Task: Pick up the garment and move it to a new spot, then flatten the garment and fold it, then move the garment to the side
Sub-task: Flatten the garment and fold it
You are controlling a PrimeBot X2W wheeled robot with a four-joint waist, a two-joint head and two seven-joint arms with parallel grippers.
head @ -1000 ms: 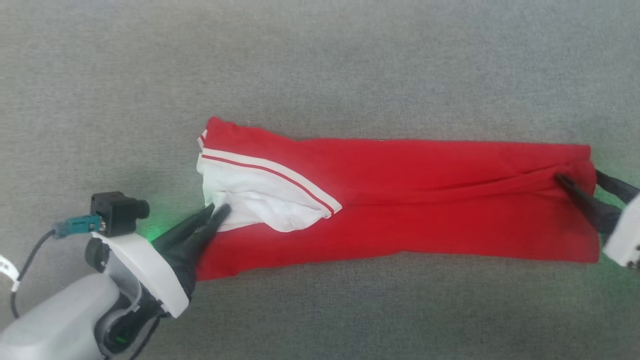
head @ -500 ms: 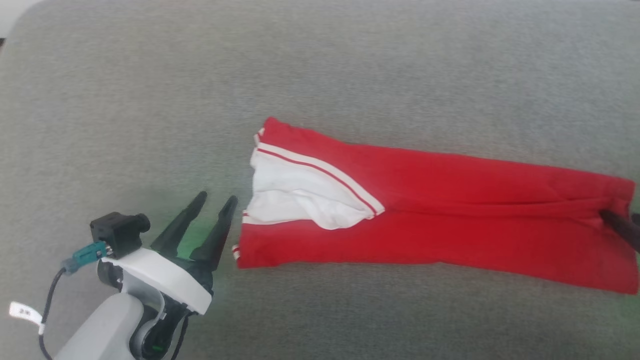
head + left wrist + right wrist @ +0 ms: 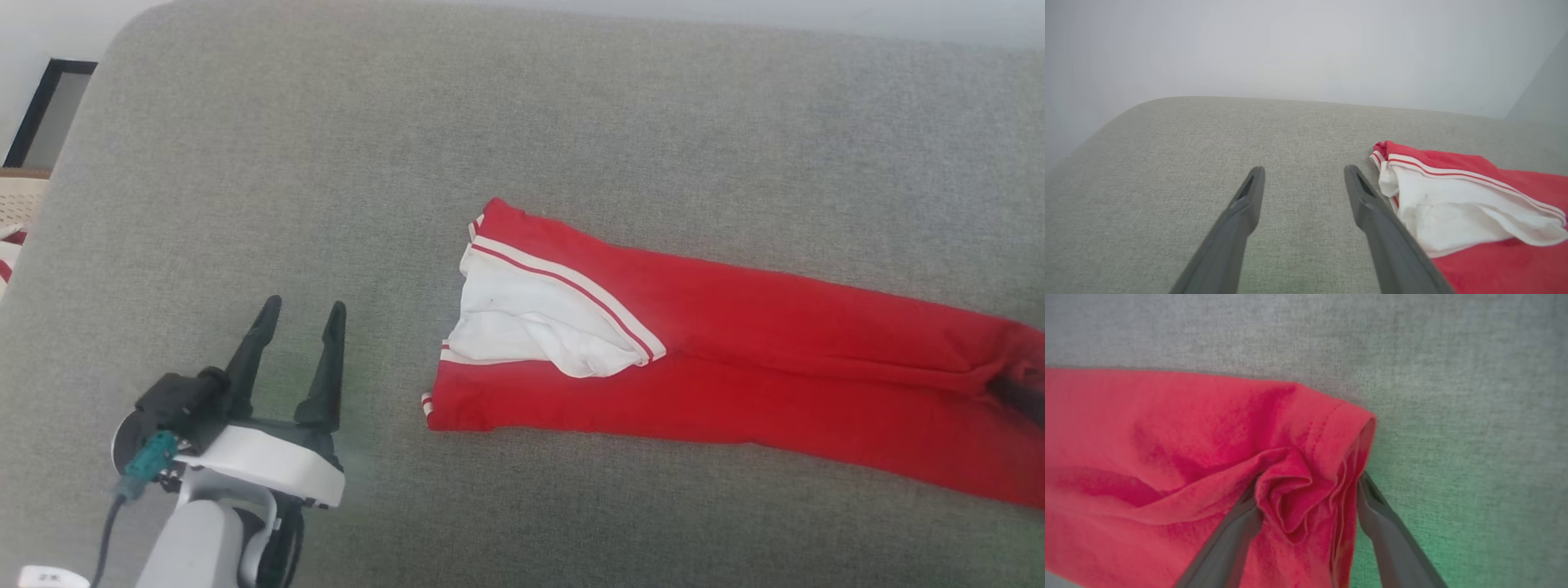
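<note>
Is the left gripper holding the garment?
No, the left gripper stands open beside the garment, with bare grey surface between its jaws.

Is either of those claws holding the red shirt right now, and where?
Nothing is held. The left gripper stands open beside the garment, apart from it. The right gripper is open too, spread around a bunched fold at its hem.

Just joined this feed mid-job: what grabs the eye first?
A long red garment, folded into a strip with a white sleeve on top, lies across the grey surface. The left gripper stands off its sleeve end, jaws open and empty. The right gripper has its jaws spread around a bunched hem at the other end.
</note>
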